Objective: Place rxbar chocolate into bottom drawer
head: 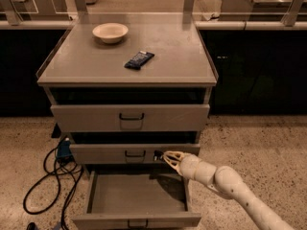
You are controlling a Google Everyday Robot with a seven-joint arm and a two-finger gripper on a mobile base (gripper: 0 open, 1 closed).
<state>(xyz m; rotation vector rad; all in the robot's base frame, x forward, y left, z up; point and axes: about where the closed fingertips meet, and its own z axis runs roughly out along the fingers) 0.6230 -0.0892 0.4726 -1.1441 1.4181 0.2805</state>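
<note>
The bottom drawer (136,220) is pulled open, and its tray shows nothing inside. My gripper (165,155) reaches in from the lower right. It hovers above the drawer's back right part, close to the middle drawer's front. Its fingers are closed on a small dark thing (157,155) at their tips. This looks like the rxbar chocolate, and most of it is hidden. A dark blue bar with white print (139,60) lies on the cabinet top, far from the gripper.
A cream bowl (110,32) sits at the back left of the cabinet top (182,56). The top drawer (130,117) and middle drawer (125,153) are shut. Black cables and a blue plug (61,150) lie on the floor to the left of the cabinet.
</note>
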